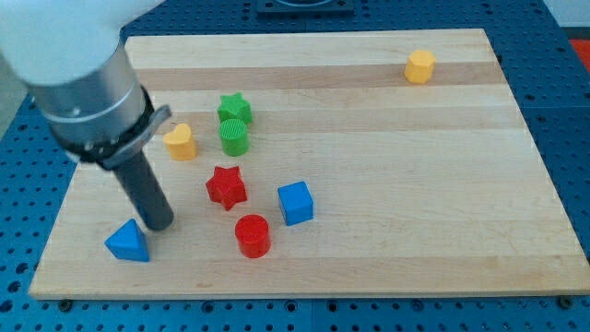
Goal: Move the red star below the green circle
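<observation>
Across most of the frame lies the wooden board [387, 184], resting on a blue perforated table [567, 111] that shows along the frame's edges. At the upper left of the frame we see our arm's large pale body narrowing to a grey collar [92, 101], from which the dark rod descends toward the lower left of the board. We carry no hand or jaws to spread or close: the arm ends only in this rod, and my tip [157, 224] sits on the board touching or just beside the upper right edge of the blue triangle [127, 242]. The blocks follow. A blue cube [296, 203] lies near the centre of the board, just up and to the right of the red cylinder [252, 235]. The red star [226, 187] lies left of the blue cube, directly below the green circle [234, 136] with a small gap between them. The green star [234, 108] touches the green circle's upper edge. A yellow heart [181, 141] sits left of the green circle, near the collar. A yellow hexagon [419, 66] stands well apart at the upper right of the board.
</observation>
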Tool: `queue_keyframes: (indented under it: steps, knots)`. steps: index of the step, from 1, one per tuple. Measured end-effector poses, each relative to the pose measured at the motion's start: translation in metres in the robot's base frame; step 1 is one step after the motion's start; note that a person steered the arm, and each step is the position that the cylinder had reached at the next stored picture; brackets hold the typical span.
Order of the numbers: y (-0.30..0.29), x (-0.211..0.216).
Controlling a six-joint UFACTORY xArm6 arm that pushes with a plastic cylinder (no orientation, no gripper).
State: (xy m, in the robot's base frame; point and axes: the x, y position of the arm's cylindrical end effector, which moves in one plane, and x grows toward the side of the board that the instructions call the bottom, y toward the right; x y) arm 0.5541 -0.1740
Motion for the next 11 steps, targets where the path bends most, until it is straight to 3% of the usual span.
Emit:
queue_keyframes:
  steps: [1, 3, 5, 11]
  knots:
    - [0.012, 0.037]
    - [0.062, 0.027]
    - [0.062, -0.012]
    - [0.062, -0.054]
